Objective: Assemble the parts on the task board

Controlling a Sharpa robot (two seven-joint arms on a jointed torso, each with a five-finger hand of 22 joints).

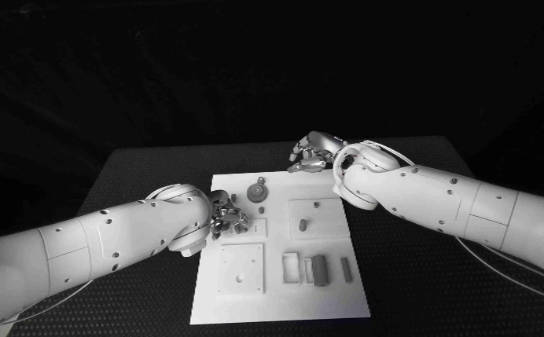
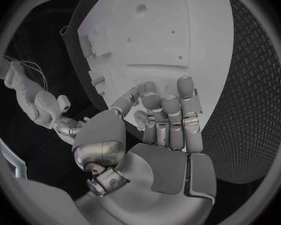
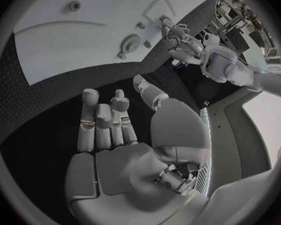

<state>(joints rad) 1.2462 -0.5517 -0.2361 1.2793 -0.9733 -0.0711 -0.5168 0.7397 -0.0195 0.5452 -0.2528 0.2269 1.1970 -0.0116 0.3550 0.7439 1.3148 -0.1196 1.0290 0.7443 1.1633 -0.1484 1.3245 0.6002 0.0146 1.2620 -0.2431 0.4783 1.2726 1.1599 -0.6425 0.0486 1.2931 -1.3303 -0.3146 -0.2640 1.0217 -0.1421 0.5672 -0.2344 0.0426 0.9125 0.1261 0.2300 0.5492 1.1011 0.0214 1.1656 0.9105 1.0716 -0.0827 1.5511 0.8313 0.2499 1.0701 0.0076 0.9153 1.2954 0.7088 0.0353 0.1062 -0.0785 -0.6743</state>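
At the frame's centre in the head view lies the task board [image 1: 284,290], the left hand [image 1: 230,221] at its left edge and the right hand [image 1: 314,152] beyond its top edge, both empty with fingers loosely apart.

A black table [image 1: 136,172] with a finely dimpled, textured top fills the lower half of the head view, its far edge fading into a dark background. One thing lies directly on it: a white rectangular task board [image 1: 328,294], set in the middle with its long sides running away from the robot. The dark surface shows as bands to the left and right of the board and as a strip beyond its far edge.
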